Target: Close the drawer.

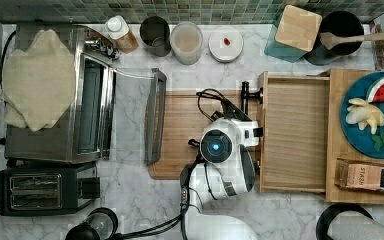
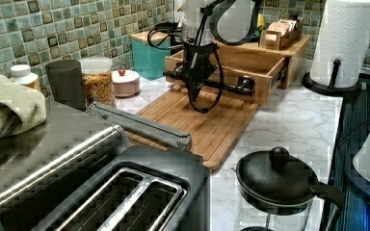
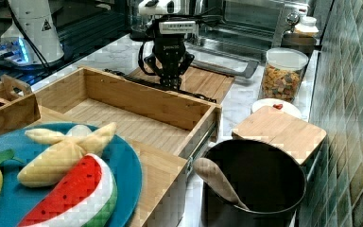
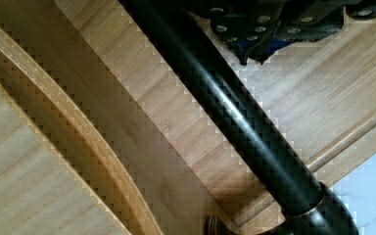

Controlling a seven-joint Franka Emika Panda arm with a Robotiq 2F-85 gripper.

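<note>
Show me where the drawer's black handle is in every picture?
Top view: black handle left of the drawer, mostly under the arm.
Left view: handle across the drawer front, centre.
Right view: handle behind the drawer.
Wrist view: handle runs diagonally.
Shared landmark: cutting board.

Drawer point(image 1: 295, 135): light wood, matt, fine straight grain. Handle point(image 4: 235, 117): black metal, smooth, semi-gloss sheen. Board point(image 2: 207, 125): darker wood, planked, satin. Counter point(image 1: 130, 200): marble-look, polished. Oven point(image 1: 87, 110): brushed steel. Cloth point(image 1: 37, 80): beige, soft, matt. Wall tiles point(image 2: 38, 29): glazed, glossy.
</note>
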